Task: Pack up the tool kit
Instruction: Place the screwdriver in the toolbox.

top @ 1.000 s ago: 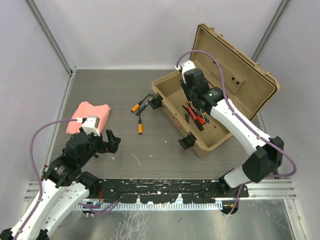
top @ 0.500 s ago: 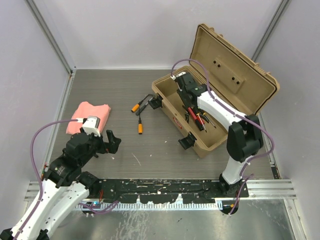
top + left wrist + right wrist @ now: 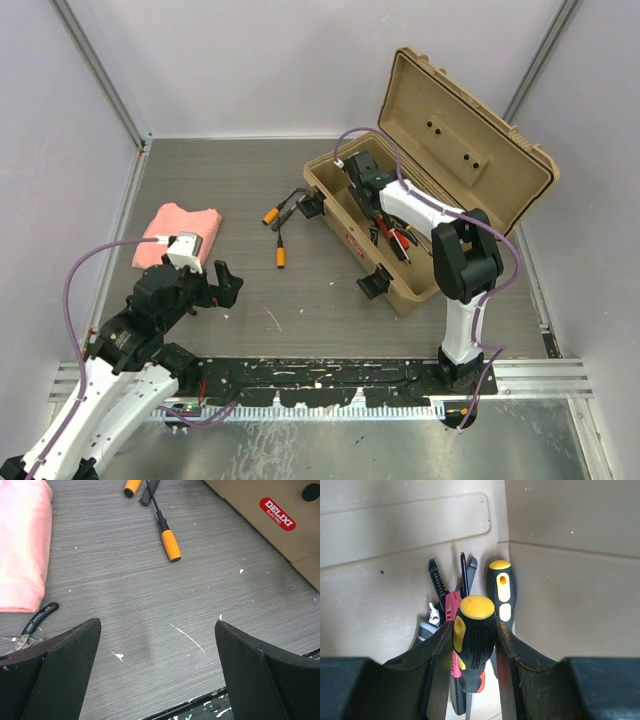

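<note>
Quick head count: one tan case with two black latches and one red label. Loose outside it: two orange-handled tools, one black-handled tool, one small pliers and one pink cloth. Inside the case I count two yellow-and-black screwdrivers. The rest of that pile is too jumbled to count.

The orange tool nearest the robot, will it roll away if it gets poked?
Probably: the orange tool has a round, smooth-looking handle and lies flat on the table, so a sideways poke would likely roll it. Its black cable looks flexible, so it could flop. It looks small, so likely light.
</note>
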